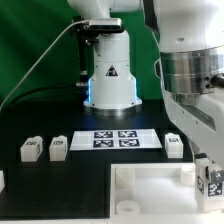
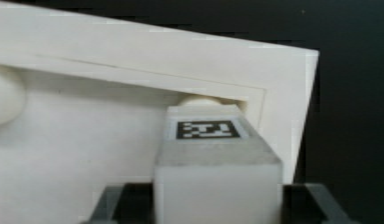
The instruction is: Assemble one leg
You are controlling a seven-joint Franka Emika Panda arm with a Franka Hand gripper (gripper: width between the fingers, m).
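White plastic fills my wrist view: the leg (image 2: 214, 150), tag facing me, sits clamped in my hand (image 2: 215, 195), its tip right at a corner of the tabletop (image 2: 153, 90). From the exterior view, the hand (image 1: 208, 180) hangs low at that view's right with the leg (image 1: 211, 184) gripped, just over the tabletop (image 1: 150, 190) corner. Spare legs (image 1: 31, 149) wait on the black surface (image 1: 60, 120), and the marker board (image 1: 124, 138) lies behind. I judge we're at screwing the leg into its corner hole. Next I'd open my hand to let go of the leg, then grip it again to twist it further. The hole itself is hidden from me.
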